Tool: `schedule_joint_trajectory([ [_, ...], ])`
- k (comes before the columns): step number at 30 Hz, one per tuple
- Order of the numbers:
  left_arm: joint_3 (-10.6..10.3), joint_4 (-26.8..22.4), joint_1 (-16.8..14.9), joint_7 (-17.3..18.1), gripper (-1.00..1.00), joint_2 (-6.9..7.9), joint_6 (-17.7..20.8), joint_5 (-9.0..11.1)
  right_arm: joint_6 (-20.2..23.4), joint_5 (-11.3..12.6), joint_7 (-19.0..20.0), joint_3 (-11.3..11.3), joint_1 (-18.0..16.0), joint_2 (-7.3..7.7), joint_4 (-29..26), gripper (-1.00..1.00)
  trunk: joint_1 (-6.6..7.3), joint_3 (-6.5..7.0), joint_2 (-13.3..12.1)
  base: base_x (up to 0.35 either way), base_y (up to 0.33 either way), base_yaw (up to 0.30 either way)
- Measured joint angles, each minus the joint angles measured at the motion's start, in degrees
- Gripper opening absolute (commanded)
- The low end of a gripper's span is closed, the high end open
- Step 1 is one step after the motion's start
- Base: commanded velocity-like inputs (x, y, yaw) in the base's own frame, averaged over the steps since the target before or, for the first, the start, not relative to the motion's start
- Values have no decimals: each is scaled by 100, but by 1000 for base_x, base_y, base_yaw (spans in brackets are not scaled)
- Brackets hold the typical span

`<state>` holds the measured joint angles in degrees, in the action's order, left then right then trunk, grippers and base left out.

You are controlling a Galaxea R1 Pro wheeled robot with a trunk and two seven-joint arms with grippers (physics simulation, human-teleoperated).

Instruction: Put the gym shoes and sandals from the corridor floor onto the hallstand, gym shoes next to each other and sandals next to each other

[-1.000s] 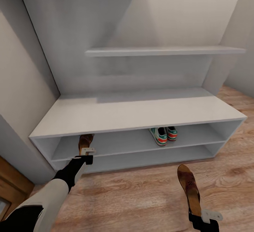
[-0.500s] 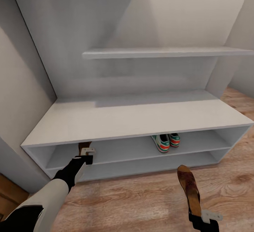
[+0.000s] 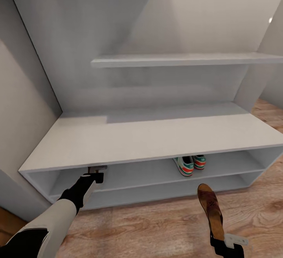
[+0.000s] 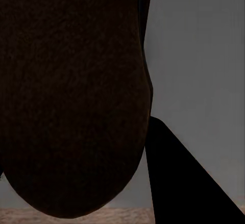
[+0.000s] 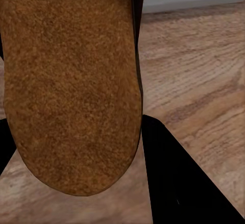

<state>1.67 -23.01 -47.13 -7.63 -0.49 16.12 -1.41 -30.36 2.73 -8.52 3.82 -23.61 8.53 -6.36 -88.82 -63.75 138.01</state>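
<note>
Two gym shoes [image 3: 190,165] on hallstand [image 3: 149,140] shelf, sandal [image 3: 210,211] in right gripper [image 3: 227,246]

R gripper [image 3: 228,246] holds sandal [image 3: 210,209]; sneakers [image 3: 189,163] on rack [image 3: 149,140]

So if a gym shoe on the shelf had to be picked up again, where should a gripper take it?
By the heel end. The two gym shoes sit side by side on the upper shelf of the shoe rack with their heels toward the open front, so a level approach from the front, under the bench top, looks likeliest to work.
</note>
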Motion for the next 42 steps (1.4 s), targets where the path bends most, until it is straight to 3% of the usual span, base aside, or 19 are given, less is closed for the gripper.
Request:
schedule_joint_trajectory([
  [16,0,1,2,9,-100,14,-7,3,0,-2,0,1,0,0,4,-100,-1,0,0,56,11,0],
  [17,-3,1,2,14,100,12,-8,6,1,-2,0,2,0,0,3,-100,-1,0,0,3,1,0],
  [27,-6,11,3,25,100,20,-7,-25,7,-5,5,1,0,0,4,-100,-1,0,0,-13,0,0],
  [42,-7,32,20,25,100,25,-42,-16,8,-5,5,0,0,0,8,-100,-4,0,0,-320,0,0],
])
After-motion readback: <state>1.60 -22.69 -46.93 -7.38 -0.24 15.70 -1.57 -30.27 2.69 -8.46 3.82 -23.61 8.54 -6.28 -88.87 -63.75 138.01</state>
